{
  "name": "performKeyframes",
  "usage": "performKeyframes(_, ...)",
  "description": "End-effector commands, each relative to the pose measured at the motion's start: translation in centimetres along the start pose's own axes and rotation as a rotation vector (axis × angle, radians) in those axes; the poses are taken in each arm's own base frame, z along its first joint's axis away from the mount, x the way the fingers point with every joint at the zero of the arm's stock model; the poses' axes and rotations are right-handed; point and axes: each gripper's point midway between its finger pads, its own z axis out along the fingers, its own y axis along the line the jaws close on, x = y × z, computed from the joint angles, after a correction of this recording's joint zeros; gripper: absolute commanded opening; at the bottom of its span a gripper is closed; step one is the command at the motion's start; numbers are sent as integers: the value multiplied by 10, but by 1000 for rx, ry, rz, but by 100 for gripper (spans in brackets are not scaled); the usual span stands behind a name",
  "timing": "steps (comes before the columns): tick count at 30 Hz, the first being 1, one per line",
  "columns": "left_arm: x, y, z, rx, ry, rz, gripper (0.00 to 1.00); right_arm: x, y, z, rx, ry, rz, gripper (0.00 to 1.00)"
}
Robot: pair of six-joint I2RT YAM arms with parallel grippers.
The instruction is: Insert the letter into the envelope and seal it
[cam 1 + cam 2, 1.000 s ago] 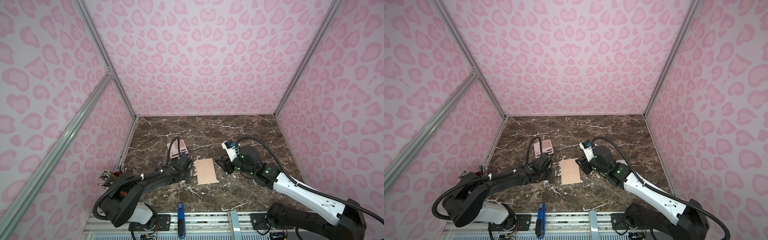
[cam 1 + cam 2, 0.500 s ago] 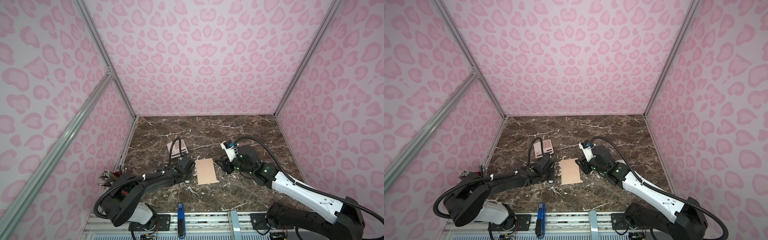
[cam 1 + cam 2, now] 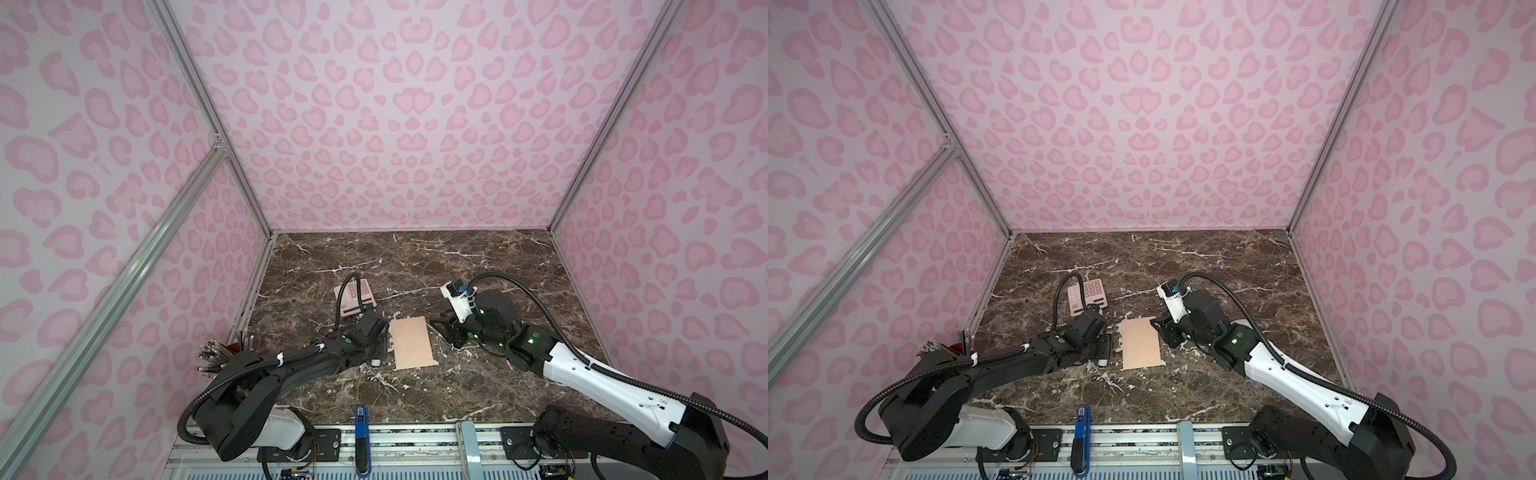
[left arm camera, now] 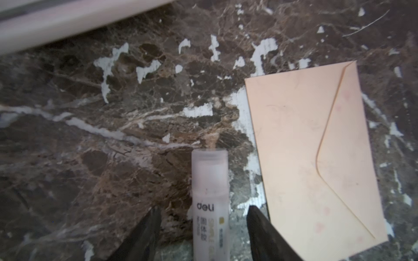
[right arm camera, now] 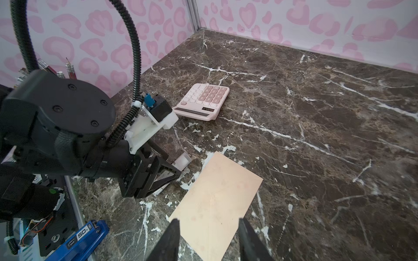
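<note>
The peach envelope (image 3: 411, 343) (image 3: 1140, 343) lies flat on the marble in both top views. In the left wrist view its flap is folded down onto the envelope (image 4: 305, 158) body. The letter is hidden. A white glue stick (image 4: 210, 203) (image 3: 376, 361) lies on the table just left of the envelope. My left gripper (image 4: 203, 212) (image 3: 380, 345) straddles it, open, with a gap on each side. My right gripper (image 5: 208, 222) (image 3: 442, 328) hangs open at the envelope's (image 5: 217, 198) right edge with nothing between its fingers.
A pink calculator (image 3: 355, 297) (image 5: 203, 100) lies behind the left gripper. A holder of pencils (image 3: 220, 357) stands at the left wall. A blue tool (image 3: 362, 432) sits on the front rail. Pink walls close in three sides.
My left gripper's jaws have spread apart and let go of the glue stick, which now rests on the table. The right arm has barely moved.
</note>
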Motion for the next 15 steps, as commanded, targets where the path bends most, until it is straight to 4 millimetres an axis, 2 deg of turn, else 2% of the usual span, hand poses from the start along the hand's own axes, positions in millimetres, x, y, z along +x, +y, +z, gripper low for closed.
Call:
performKeyframes(1,-12,-12,-11,47,-27,17,66,-2,-3,-1,19,-5,-14,45)
performKeyframes(4,-28,-20,-27,83,-82,25,67,-5,-6,-3,40,-13,-23,45)
performKeyframes(8,-58,-23,-59,90,-203,47,69,-12,-15,-7,90,-41,-38,45)
performKeyframes(13,-100,-6,-103,36,-398,55,73,-19,-39,-9,159,-73,-9,45)
performKeyframes(15,-117,8,-116,10,-479,35,74,-20,-55,-9,198,-90,15,45)
